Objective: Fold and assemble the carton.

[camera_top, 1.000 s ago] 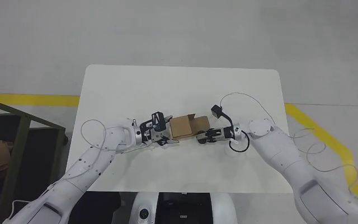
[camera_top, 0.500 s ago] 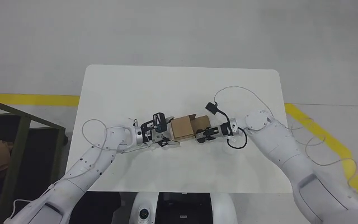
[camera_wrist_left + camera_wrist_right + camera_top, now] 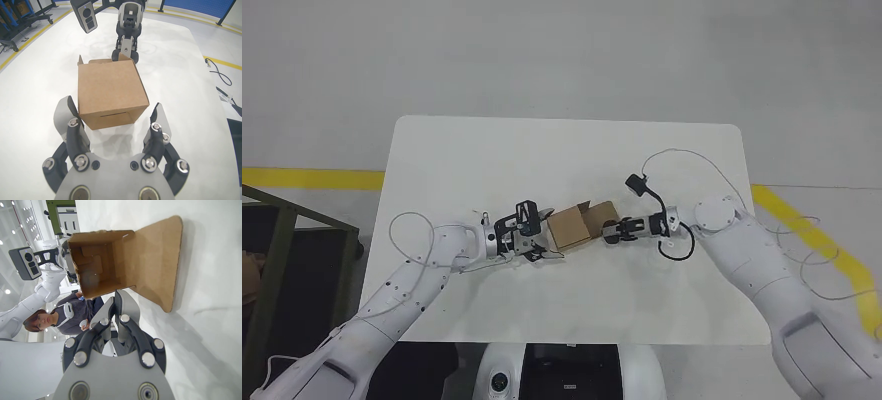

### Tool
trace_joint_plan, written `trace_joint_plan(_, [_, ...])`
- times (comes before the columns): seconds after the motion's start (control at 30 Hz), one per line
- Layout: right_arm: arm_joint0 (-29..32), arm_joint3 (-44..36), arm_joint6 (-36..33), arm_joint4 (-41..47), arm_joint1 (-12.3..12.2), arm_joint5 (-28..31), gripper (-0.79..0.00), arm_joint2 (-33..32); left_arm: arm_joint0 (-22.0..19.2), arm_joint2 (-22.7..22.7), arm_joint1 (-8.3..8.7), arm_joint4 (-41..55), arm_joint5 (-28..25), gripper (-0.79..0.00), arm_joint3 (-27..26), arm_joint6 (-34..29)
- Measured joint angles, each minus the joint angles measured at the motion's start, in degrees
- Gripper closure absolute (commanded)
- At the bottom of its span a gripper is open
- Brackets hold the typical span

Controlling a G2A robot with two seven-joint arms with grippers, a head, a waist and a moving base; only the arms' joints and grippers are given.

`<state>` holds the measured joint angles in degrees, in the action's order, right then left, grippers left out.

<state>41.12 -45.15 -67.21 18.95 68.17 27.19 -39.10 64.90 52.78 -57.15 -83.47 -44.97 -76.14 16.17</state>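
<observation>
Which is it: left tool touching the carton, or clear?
Touching. Left wrist view: one pad of the open left tool meets the near corner of the carton; the other stands clear.

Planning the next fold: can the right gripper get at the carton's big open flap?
Probably yes: the right gripper sits shut at the carton mouth, the flap beside it, nothing between.

Carton (image 3: 111, 89) open mouth hidden behind own top panel, left wrist view. Right gripper (image 3: 125, 55) jaws' tips behind carton rim; pinch unclear.
</observation>
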Motion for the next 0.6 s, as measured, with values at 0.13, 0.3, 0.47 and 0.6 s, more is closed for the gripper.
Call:
trace_joint_plan(0.13, [0.3,-1.4,0.4,-0.4,-0.3,0.0,0.000,-0.9,0.1,0.2,-0.12,0.5,0.6,-0.653,0.1,0.0])
trace_joint_plan(0.3, [0.6,-2.5,-0.3,-0.2,-0.3,0.1,0.000,-1.4,0.2,0.5,-0.35,1.7,1.7,-0.631,0.3,-1.1])
trace_joint_plan(0.47, [0.7,-2.9,-1.7,0.2,-0.1,0.1,0.000,-1.6,0.2,0.6,-0.63,3.1,2.2,-0.585,0.5,-2.5])
trace_joint_plan(0.6, [1.0,-3.5,-3.0,0.5,0.1,0.0,0.000,-1.6,0.2,0.7,-0.74,3.5,1.9,-0.560,0.6,-2.8])
